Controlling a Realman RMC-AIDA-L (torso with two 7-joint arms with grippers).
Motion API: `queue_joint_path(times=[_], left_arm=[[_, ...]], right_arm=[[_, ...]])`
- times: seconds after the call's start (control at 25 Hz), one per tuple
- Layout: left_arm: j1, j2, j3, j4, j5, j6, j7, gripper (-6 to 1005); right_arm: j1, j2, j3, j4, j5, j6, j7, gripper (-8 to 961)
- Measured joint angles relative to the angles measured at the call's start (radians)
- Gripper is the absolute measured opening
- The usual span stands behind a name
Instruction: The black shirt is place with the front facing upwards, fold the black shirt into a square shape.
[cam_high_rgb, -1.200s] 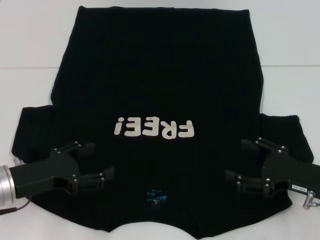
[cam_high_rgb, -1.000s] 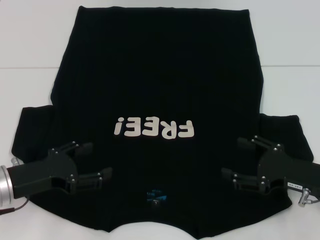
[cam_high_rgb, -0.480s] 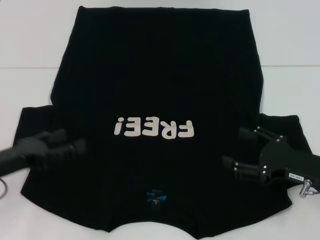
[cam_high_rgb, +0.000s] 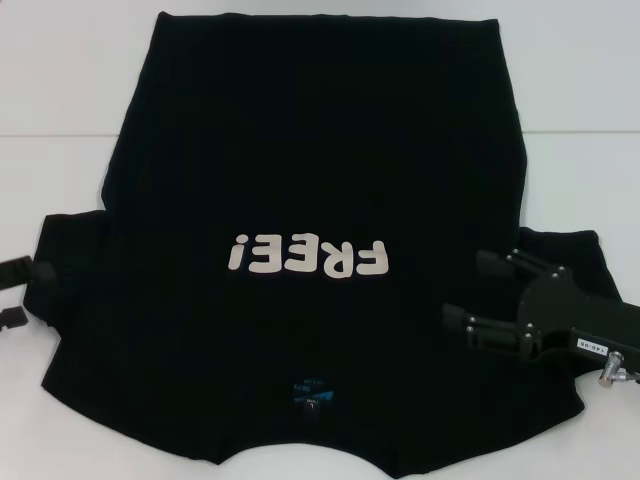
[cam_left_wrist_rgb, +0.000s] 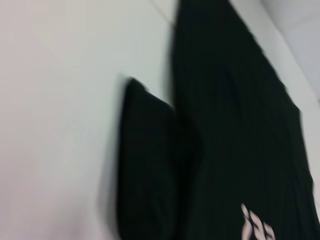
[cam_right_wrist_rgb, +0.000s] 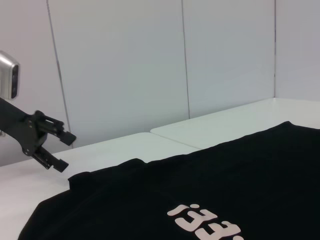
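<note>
At the far left edge of the head view, the left gripper (cam_high_rgb: 22, 292) is seen only as two black fingertips (cam_high_rgb: 18, 270), spread apart and holding nothing, just beside the tip of the shirt's left sleeve (cam_high_rgb: 70, 270). The white table (cam_high_rgb: 60, 80) is bare along the left and upper edges of the frame.

The black shirt (cam_high_rgb: 310, 160) is laid flat across the centre of the frame, print side up, hem at the top, collar at the bottom. The cream lettering "FREE!" (cam_high_rgb: 307, 257) is read upside down at centre; the small blue neck label (cam_high_rgb: 312, 392) is placed at lower centre.

At lower right, the right gripper (cam_high_rgb: 475, 290) is held over the shirt near the right sleeve (cam_high_rgb: 570, 255), fingers parted, nothing grasped.

Only the right wrist view shows the left gripper (cam_right_wrist_rgb: 59, 150) whole, clear of the sleeve tip above the table, against a panelled wall (cam_right_wrist_rgb: 150, 60). In the left wrist view, the sleeve (cam_left_wrist_rgb: 145, 160) is shown blurred beside bare tabletop (cam_left_wrist_rgb: 55, 125).
</note>
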Motion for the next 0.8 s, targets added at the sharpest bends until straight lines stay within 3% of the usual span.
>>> queue_joint_path(times=[0.8], left_arm=[[-0.021,0.001,0.000,-0.119,0.005,-0.133,-0.074,904]], right_arm=[[-0.012,0.000,0.005,-0.001,0.000,-0.020,0.001,941]])
